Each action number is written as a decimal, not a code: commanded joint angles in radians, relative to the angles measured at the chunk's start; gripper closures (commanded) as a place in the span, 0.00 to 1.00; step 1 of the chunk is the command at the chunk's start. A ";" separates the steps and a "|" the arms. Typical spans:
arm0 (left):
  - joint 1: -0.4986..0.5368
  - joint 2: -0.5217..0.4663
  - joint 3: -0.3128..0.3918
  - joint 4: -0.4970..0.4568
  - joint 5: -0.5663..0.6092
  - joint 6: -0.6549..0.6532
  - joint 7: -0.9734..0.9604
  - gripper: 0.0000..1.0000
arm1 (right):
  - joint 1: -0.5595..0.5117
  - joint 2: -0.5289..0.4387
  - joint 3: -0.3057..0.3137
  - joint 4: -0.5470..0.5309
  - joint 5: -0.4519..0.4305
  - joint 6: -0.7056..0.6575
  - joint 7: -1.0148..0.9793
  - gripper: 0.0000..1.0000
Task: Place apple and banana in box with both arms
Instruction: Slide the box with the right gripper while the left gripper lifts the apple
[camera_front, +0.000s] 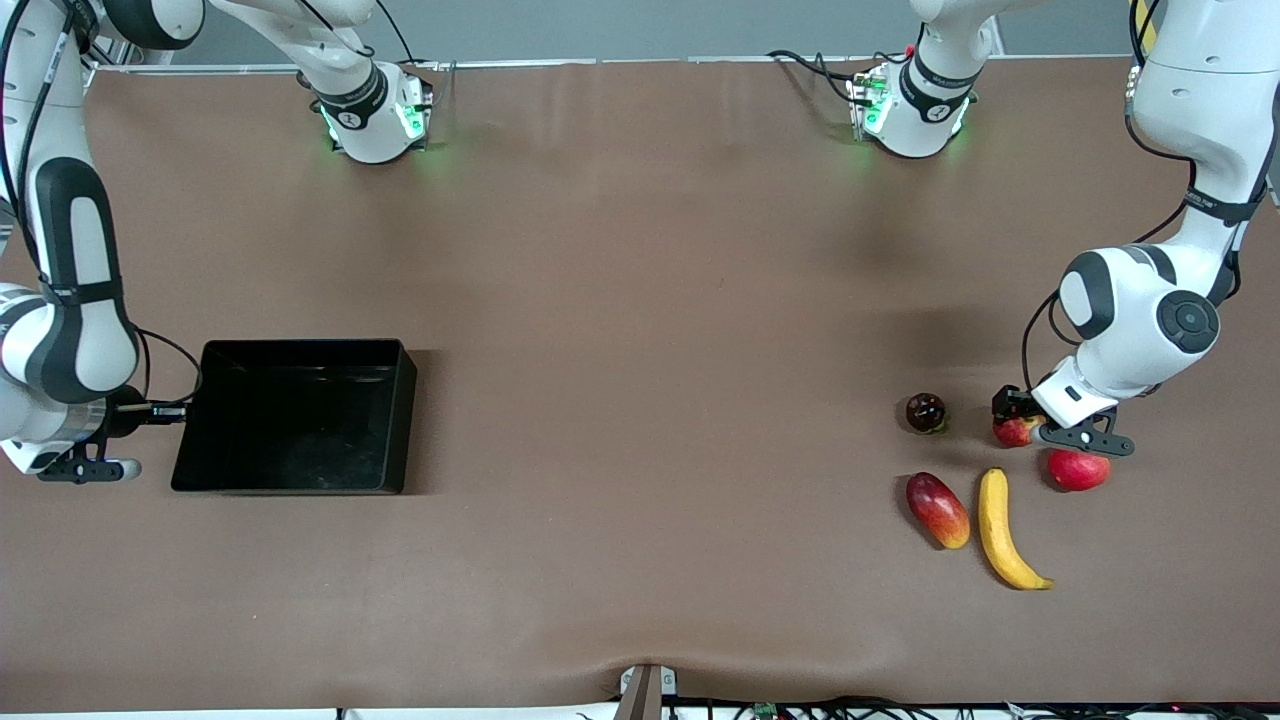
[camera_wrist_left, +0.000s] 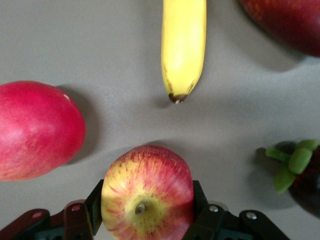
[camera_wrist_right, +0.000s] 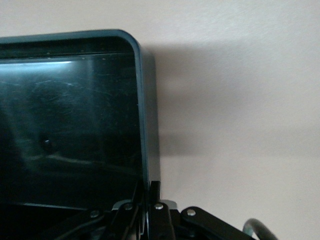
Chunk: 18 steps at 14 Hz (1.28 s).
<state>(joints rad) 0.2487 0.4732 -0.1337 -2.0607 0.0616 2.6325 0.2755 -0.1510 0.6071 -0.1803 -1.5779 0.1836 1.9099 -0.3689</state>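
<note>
Brown tabletop (camera_front: 640, 300), matte, smooth, fills nearly the whole front view; faint creases run across it w/ a slight bulge at the middle of the edge nearest the front camera. Grey floor strip (camera_front: 640, 25) along the top, above a pale metal rail (camera_front: 640, 62) that borders the table's edge there. Small grey bracket (camera_front: 645, 690) sits mid-edge nearest the camera; dark cables (camera_front: 850, 708) trail along that same edge. Light is even, overhead, soft; shadows short and diffuse on the cloth-like surface. In both wrist views the tabletop reads paler, greyish-beige. No windows visible.
</note>
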 joint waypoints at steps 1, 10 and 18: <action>-0.003 -0.060 -0.012 -0.006 0.003 -0.005 -0.036 1.00 | 0.001 -0.021 0.004 0.085 0.078 -0.161 -0.015 1.00; -0.002 -0.238 -0.044 0.001 0.006 -0.224 -0.105 1.00 | 0.215 -0.121 0.004 0.157 0.195 -0.345 0.135 1.00; -0.002 -0.386 -0.122 0.037 0.003 -0.471 -0.266 1.00 | 0.571 -0.127 0.004 0.150 0.201 -0.230 0.579 1.00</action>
<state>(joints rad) 0.2461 0.1312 -0.2117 -2.0377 0.0615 2.2390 0.0803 0.3586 0.4973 -0.1650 -1.4115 0.3557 1.6533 0.1256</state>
